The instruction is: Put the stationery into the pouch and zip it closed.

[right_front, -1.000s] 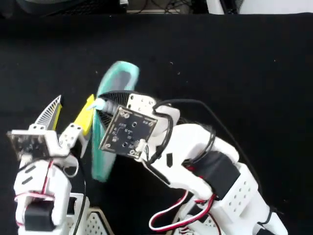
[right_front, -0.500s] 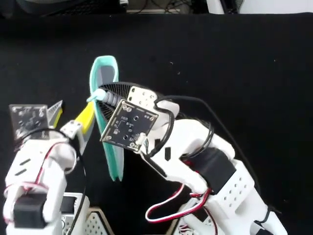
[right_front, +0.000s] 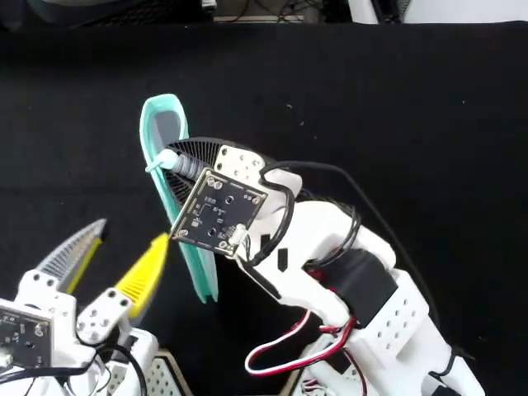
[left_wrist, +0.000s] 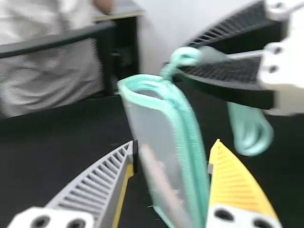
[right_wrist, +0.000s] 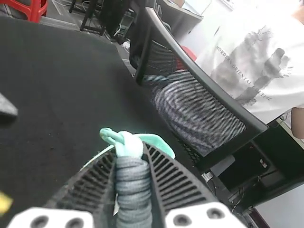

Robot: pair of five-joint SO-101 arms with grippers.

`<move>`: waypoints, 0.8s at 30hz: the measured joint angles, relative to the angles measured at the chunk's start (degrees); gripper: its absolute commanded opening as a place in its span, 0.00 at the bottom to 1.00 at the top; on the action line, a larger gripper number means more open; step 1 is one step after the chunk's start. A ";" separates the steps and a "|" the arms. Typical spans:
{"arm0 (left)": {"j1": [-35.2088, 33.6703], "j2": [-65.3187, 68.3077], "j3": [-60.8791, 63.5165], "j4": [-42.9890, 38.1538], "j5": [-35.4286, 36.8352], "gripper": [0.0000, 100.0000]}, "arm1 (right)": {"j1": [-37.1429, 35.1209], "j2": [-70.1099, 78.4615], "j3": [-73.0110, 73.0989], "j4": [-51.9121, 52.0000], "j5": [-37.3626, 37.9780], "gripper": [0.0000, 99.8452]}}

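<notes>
Nearest the bases, the left gripper (right_front: 135,229) is shown with its jaws spread wide and nothing held between them. Its yellow finger (right_front: 147,271) is placed just beside the near end of the pouch (left_wrist: 164,156), apart from it. In the left wrist view the pouch is framed in the gap between the two fingers, ahead of their tips. It is therefore taken to lie straight ahead of this gripper and slightly to its right.

The pouch is hung in the air from its pull. Its long axis is directed away from the bases, with the far end leaned a little to the left. Through the translucent wall pale slender shapes are made out. These are judged to be stationery already inside, though their kind cannot be told. Whether the zip is open cannot be told either.

Farther on, near the far end of the pouch, the right gripper (right_wrist: 129,149) is clamped on the pull (right_front: 167,157), a grey cord ending in a teal knot that is pinched between the ribbed fingers. The far end is thus held by the right arm, while the near end is closer to the left arm.

The coming move is judged to turn on this relation. The near end would need to be pinched across its thin width by the left gripper, so that the pull could be drawn along the long axis.
</notes>
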 measured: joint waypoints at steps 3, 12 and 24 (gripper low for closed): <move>1.49 -0.53 1.93 -1.41 1.14 0.26 | 0.00 0.00 0.00 0.00 0.00 0.01; 1.05 -0.70 14.95 -13.19 1.58 0.26 | 0.00 0.00 0.00 0.00 0.00 0.01; -6.68 -0.62 25.58 -24.79 1.58 0.26 | 0.00 0.00 0.09 0.00 0.00 0.01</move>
